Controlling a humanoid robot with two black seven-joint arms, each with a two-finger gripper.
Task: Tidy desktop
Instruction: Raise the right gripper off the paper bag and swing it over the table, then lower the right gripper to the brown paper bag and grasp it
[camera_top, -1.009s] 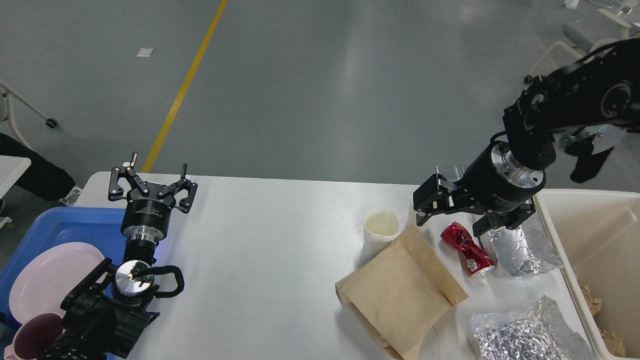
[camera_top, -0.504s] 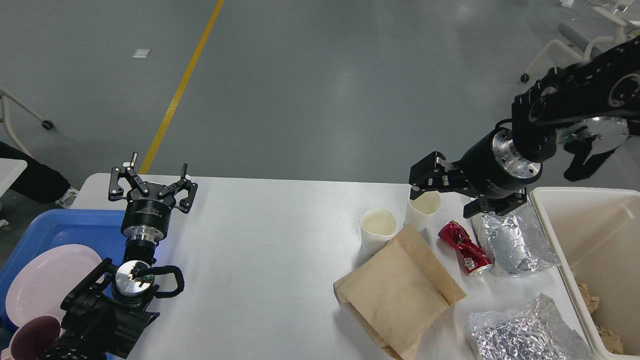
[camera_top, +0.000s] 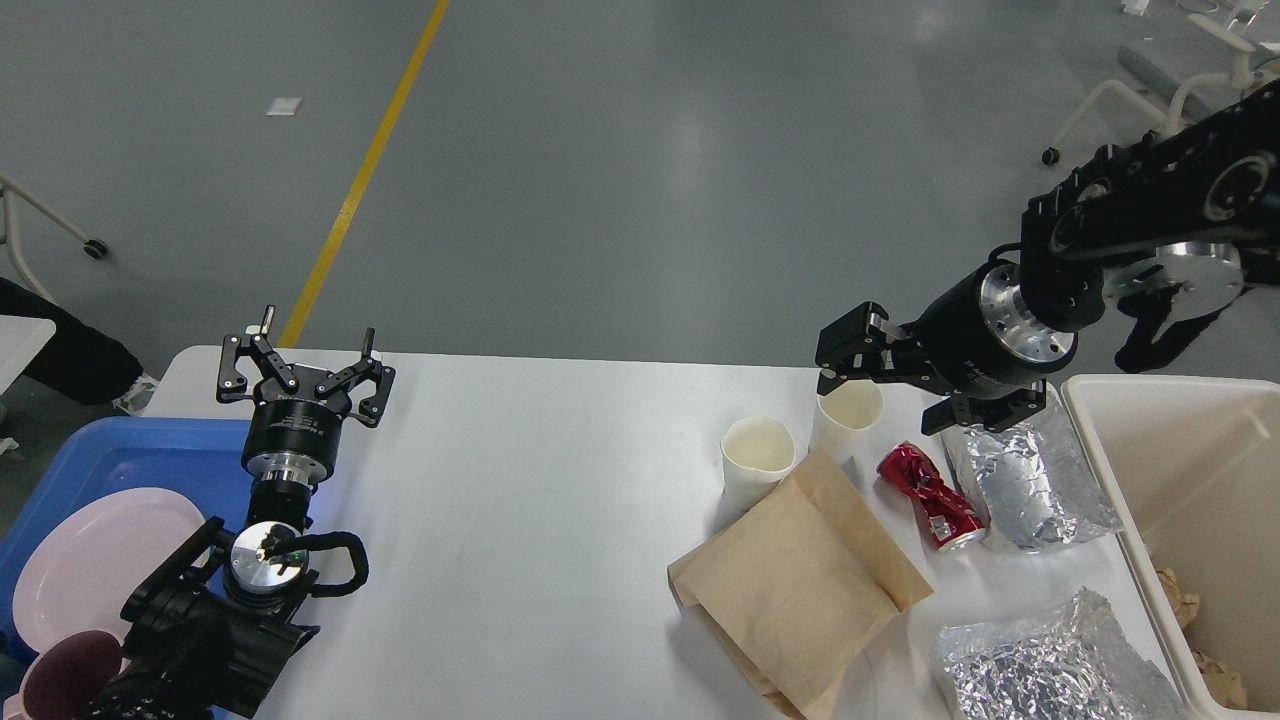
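Note:
The white desktop (camera_top: 520, 520) carries litter on its right side: two white paper cups (camera_top: 758, 452) (camera_top: 848, 412), a brown paper bag (camera_top: 800, 590), a crushed red can (camera_top: 930, 495) and two crumpled foil wraps (camera_top: 1035, 485) (camera_top: 1040, 670). My right gripper (camera_top: 905, 385) is open and empty. It hovers above the far cup and the can, one finger (camera_top: 848, 350) over the cup's rim. My left gripper (camera_top: 312, 340) is open and empty at the table's far left edge.
A cream bin (camera_top: 1100, 470) with crumpled paper inside stands at the table's right end. A blue tray (camera_top: 120, 450) at the left holds a pink plate (camera_top: 90, 560) and a maroon-lined cup (camera_top: 65, 680). The floor lies beyond the far edge.
My right gripper has shifted a little from just over the can and foil, uncovering the far paper cup. The left arm has not moved.

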